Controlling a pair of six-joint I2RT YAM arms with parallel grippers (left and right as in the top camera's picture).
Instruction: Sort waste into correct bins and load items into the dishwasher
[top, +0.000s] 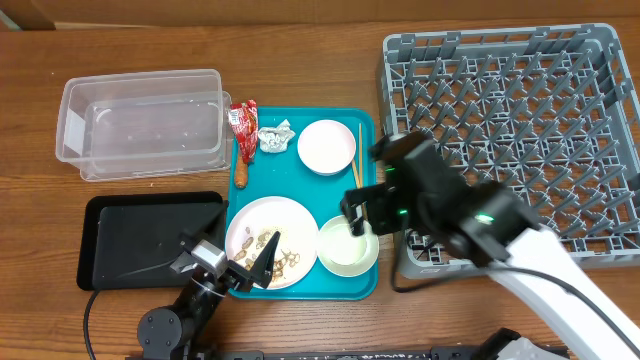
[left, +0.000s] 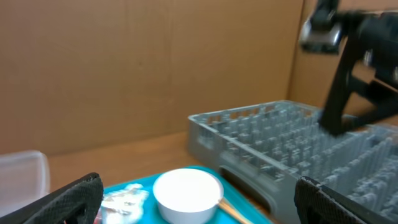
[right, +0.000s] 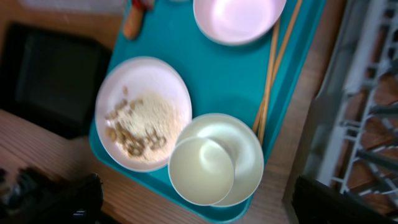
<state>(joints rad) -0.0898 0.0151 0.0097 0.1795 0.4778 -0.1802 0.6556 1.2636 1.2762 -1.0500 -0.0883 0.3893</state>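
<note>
The right gripper (top: 358, 218) hangs wide open over the white bowl (right: 245, 149) holding a small cup (right: 201, 169). The left gripper (top: 240, 252) gapes, released, by the crumb-strewn plate (right: 149, 81).

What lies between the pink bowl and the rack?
The chopsticks, lying lengthwise along the right edge of the teal tray, between the pink bowl and the rack. The overhead and right wrist views both show this.
</note>
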